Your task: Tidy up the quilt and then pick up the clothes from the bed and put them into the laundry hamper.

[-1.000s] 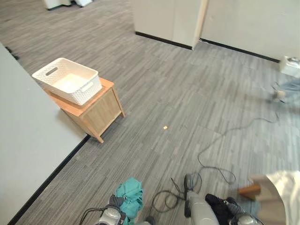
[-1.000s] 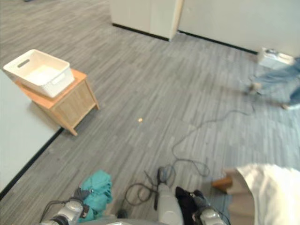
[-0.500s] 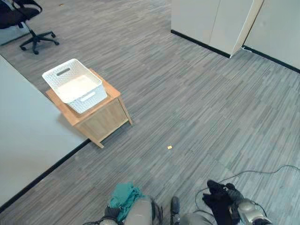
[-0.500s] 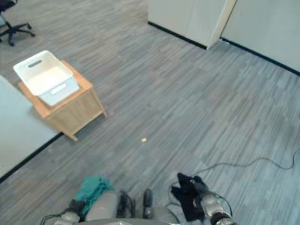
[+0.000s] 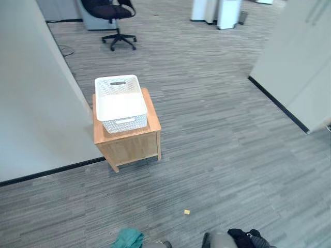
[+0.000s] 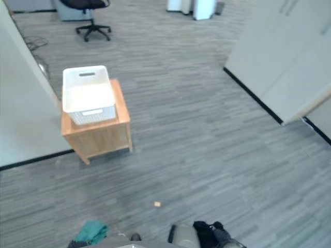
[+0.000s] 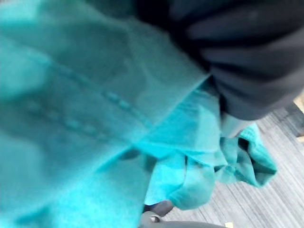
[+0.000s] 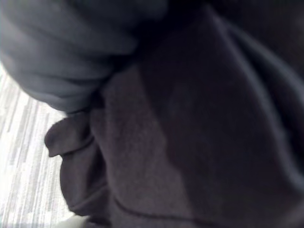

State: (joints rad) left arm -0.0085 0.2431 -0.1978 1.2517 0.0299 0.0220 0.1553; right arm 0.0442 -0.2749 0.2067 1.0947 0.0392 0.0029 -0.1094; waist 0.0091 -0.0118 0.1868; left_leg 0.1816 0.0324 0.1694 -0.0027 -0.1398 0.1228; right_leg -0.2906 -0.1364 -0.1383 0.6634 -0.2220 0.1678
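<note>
We grip a garment in each hand; the trailing teal garment [image 7: 95,118] and black garment [image 8: 190,142] may drop before the white hamper [image 5: 120,102].

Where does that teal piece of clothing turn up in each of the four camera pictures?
Left eye view: teal garment at the bottom edge, left of centre.
Right eye view: at the bottom edge, further left.
Left wrist view: it covers most of the picture, very close.
Right wrist view: not in it; a black garment is there.
Shared landmark: the white basket on the wooden cabinet.
</note>
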